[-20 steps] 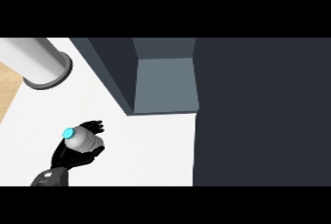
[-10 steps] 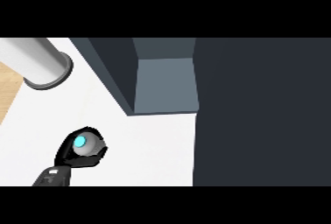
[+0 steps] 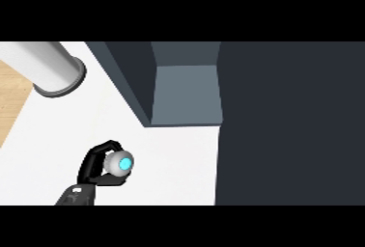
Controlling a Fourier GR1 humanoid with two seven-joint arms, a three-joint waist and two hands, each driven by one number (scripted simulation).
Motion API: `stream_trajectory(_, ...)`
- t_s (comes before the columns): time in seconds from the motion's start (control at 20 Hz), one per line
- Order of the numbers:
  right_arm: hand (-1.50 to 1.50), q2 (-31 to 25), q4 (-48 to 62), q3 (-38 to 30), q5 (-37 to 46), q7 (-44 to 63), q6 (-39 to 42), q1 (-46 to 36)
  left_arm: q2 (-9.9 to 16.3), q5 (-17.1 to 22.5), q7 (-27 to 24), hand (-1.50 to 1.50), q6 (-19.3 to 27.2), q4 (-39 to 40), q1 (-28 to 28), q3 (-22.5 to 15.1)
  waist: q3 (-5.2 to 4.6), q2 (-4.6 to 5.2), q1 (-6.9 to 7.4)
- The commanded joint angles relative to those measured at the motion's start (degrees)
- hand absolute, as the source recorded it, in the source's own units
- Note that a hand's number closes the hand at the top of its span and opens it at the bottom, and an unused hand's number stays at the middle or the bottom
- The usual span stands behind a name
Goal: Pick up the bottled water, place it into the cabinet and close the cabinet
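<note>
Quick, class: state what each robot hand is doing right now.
Left hand: curled round the bottled water, holding it.
Right hand: not in view.

A white tabletop [image 3: 171, 159] fills the middle of the head view, seen steeply from above under even light. A strip of light wooden floor [image 3: 16, 94] shows at the far left edge. A pale grey cylinder [image 3: 53, 72] with a darker rim stands at the upper left. A broad dark slate panel [image 3: 292, 125] covers the right side.
</note>
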Motion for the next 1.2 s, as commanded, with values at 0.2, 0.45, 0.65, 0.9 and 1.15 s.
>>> stream_trajectory(0.2,-1.50,-0.1,-6.6,2.4,1.7,4.8,-2.1,-1.0,-7.5,4.6,0.6,1.50,4.4,-5.7,2.7,-7.1,-0.40,0.09,0.59)
stream_trajectory(0.45,-1.50,-2.2,-8.5,1.4,0.4,2.1,-1.1,2.6,-7.6,14.1,7.4,1.50,6.0,-9.5,-1.5,-14.9,-0.43,-0.03,-0.54)
stream_trajectory(0.65,-1.50,-3.0,-6.5,-2.5,-3.0,1.6,-1.2,2.1,-7.6,18.7,15.7,1.50,11.5,-19.4,-1.0,-22.0,-0.34,-0.09,0.05)
stream_trajectory(0.9,-1.50,-2.7,-6.1,-2.6,-3.8,1.3,-1.3,0.8,-7.7,23.0,24.4,1.50,20.6,-26.5,-2.7,-30.5,-0.35,0.11,0.00)
stream_trajectory(1.15,-1.50,-3.3,-6.8,-2.5,-3.2,0.5,-0.4,2.3,-7.7,29.3,32.6,1.50,30.1,-27.6,-10.9,-34.9,-0.40,0.28,-1.11)
